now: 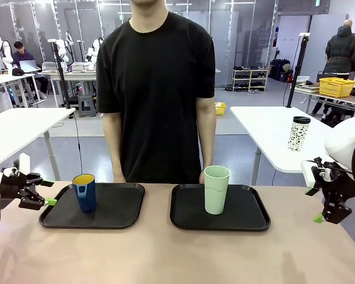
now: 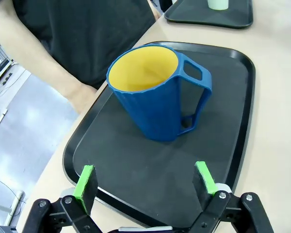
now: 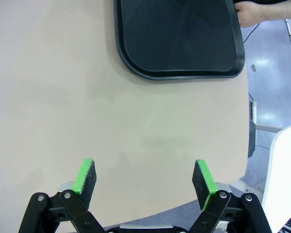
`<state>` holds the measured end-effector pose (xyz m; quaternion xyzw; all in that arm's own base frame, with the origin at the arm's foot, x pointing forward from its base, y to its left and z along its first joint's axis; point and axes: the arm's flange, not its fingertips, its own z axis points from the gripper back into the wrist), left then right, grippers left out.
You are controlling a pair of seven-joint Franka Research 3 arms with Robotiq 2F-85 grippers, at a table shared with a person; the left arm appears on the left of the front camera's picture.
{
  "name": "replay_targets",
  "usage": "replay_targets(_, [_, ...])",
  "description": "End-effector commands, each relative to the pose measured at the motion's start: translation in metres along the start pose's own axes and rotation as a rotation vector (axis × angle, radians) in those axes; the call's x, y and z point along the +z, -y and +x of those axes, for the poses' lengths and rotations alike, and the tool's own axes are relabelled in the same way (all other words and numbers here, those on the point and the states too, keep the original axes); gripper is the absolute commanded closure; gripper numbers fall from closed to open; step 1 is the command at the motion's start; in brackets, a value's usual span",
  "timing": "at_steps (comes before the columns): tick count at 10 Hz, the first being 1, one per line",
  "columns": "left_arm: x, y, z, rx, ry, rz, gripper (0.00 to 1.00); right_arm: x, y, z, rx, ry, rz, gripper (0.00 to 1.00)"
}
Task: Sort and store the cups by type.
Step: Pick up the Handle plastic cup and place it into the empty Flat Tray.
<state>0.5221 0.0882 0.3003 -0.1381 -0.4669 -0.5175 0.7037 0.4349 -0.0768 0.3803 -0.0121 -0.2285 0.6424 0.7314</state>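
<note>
Dark-blue handled mug with yellow inside (image 2: 157, 94): upright on your left black tray (image 2: 233, 145).
Tall pale-green plastic tumbler (image 1: 216, 189): right black tray (image 1: 254, 220); cropped in left wrist view.
Left gripper (image 2: 145, 182): released, empty.
Right gripper (image 3: 144, 178): released, over bare table (image 3: 63, 97).

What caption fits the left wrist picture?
Open left pincer hovers at the black tray edge, facing an upright dark-blue mug with yellow inside.

- Pretty big open lab space with a grey floor (image 1: 236, 127) and glass partition walls (image 1: 236, 35) along the back.
- White tables (image 1: 272, 127) on both sides, and one on the right has a white speckled tumbler (image 1: 299, 133) with a black lid.
- Low shoe rack (image 1: 250, 78) against the far wall.
- Yellow crate (image 1: 336, 87) on a far-right table, smaller yellow bin (image 1: 220, 108) on the floor.
- Someone's at a laptop (image 1: 28, 65), far left.
- The near surface (image 1: 165, 254) is light tan.
</note>
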Motion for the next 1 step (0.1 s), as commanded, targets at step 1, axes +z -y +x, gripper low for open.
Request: replay_targets(1, [-0.0023,-0.005,-0.0017,-0.006,0.016,-0.008,0.0,0.0006,-0.0006,-0.0002,0.0,-0.008,-0.005,0.0])
